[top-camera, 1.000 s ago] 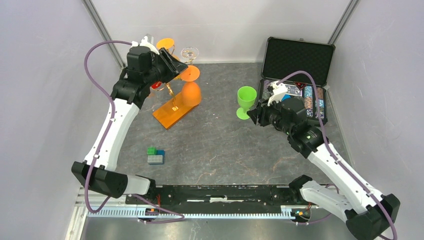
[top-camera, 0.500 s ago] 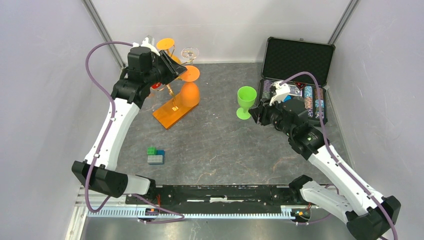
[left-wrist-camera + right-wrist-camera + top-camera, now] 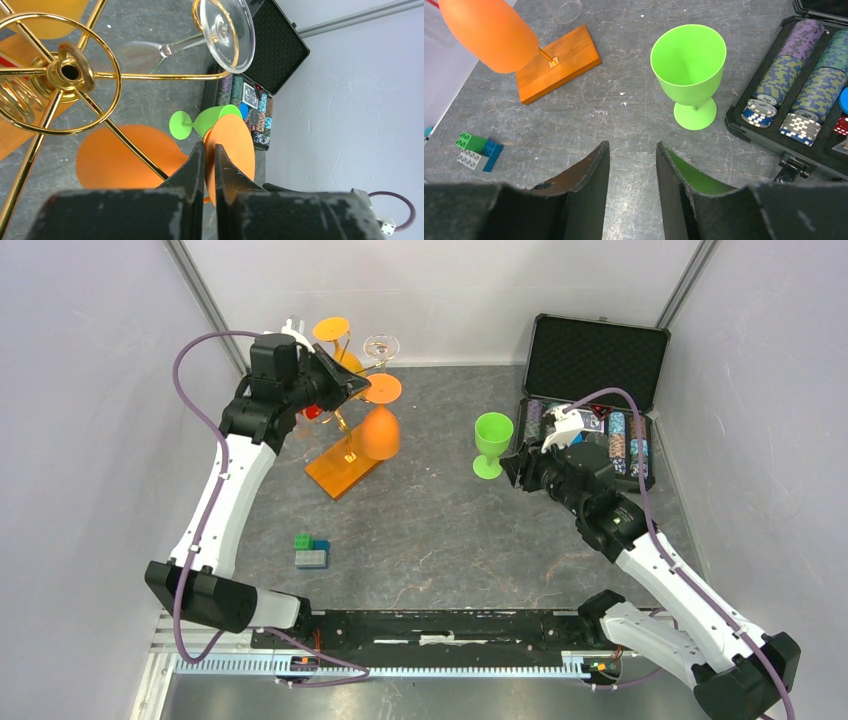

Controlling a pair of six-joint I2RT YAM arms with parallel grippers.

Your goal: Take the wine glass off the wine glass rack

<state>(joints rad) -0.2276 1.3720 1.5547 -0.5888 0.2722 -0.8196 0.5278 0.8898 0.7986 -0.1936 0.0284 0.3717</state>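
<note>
First, blocks (image 3: 311, 552): a small toy pile nearest the arm bases, well apart from both grippers and no part of this job.
Right gripper (image 3: 631, 165): fingers partly open, holding nothing; it hovers near the green glass, probably parked there to leave the other arm room.
Green glass (image 3: 491, 443): upright on the table (image 3: 450, 540), beside the case; not on the rack.
Rack (image 3: 345, 468): gold wire arms on a thin post over an orange base; glasses hang from it by the foot, so one likely has to slide outward to come free.
Orange glass (image 3: 380, 432): on the rack, bowl down, foot on top.
Left gripper (image 3: 207, 150): fingers narrowed to a slit, seemingly pinching the rim of the orange glass's foot, the handiest edge from the side.
Clear glass (image 3: 227, 32): on the neighbouring arm, close enough to be knocked.
Case (image 3: 598, 350): open, farthest right, chips (image 3: 622, 445) inside.
</note>
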